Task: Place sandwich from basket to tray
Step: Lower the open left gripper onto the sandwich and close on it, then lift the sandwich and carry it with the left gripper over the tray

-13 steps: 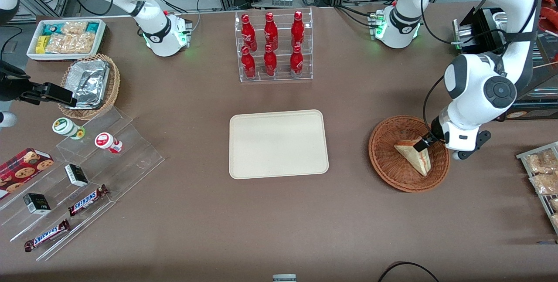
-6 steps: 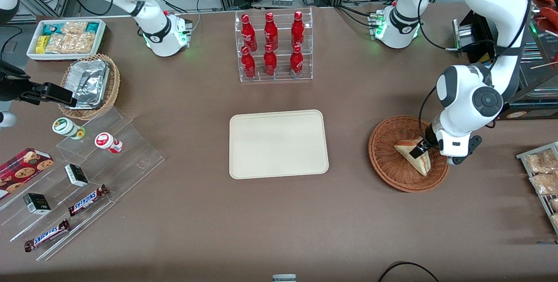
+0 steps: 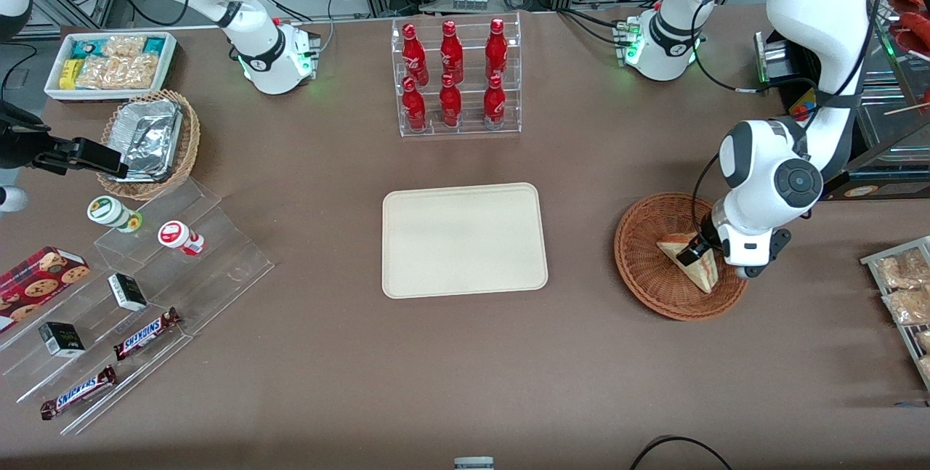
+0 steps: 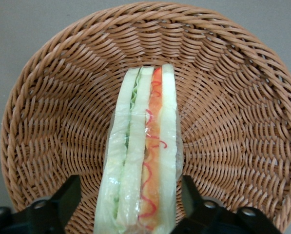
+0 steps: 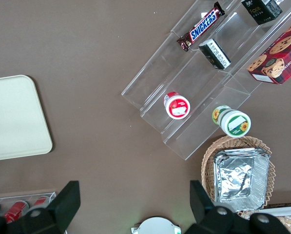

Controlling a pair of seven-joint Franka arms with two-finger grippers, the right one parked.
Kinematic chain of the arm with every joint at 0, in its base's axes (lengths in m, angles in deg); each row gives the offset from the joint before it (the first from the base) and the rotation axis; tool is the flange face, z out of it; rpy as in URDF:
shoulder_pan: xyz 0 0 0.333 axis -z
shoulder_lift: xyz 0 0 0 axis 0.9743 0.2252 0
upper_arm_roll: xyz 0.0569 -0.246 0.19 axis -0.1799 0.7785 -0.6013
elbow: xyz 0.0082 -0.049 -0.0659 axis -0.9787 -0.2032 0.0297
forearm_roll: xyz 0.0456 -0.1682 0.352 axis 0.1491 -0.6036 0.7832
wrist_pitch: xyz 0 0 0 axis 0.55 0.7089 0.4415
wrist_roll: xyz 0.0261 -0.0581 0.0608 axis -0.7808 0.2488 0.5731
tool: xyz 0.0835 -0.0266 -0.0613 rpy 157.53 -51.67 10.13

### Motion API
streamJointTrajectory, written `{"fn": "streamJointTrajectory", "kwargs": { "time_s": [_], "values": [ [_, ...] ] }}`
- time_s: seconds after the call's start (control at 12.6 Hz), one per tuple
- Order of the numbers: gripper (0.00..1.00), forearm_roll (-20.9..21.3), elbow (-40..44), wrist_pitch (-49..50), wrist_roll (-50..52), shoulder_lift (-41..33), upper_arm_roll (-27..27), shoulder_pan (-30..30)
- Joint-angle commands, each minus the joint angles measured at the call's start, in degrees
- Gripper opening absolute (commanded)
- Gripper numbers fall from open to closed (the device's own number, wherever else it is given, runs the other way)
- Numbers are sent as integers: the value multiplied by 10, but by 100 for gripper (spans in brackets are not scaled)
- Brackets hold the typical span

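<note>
The small triangular sandwich [image 4: 144, 156], pale bread with red-orange and light green filling layers under clear wrap, lies inside the round, shallow, reddish-brown woven wicker basket [image 3: 647, 266], which sits on the brown table [image 3: 465, 368] toward the working arm's end. The wedge stands on edge, its layered face turned up toward the wrist camera.

The left arm's gripper [image 3: 690, 250] is lowered into the basket right at the sandwich. In the wrist view its two dark fingers [image 4: 62, 200] stand one on each flank of the wedge, spread apart, with a little wicker showing between each finger and the wrap. So the jaws are released and straddling the sandwich, not yet pressing it.

The flat cream-beige rectangular tray [image 3: 407, 266] with rounded corners lies bare at the middle of the table, well apart from the basket and toward the parked arm's end from it.

The step in hand looks like the grasp itself: the approach seems finished and the closing not yet made. The next move calls for bringing the jaws together gently on the bread faces, since soft bread in slippery wrap could squash or slide, then lifting clear of the basket's rim before carrying the wedge across to the tray.
</note>
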Motion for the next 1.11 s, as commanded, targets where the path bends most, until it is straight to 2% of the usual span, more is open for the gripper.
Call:
{"fn": "streamJointTrajectory", "kwargs": {
  "time_s": [0.0,0.24,0.56,0.71,1.03],
  "values": [
    [0,-4,13,4,12,4,0,1],
    [0,-2,34,30,3,0,1,1],
    [0,3,128,174,-35,1,5,8],
    [0,3,166,227,-74,2,6,36],
    [0,5,173,237,-108,9,6,109]
  ]
}}
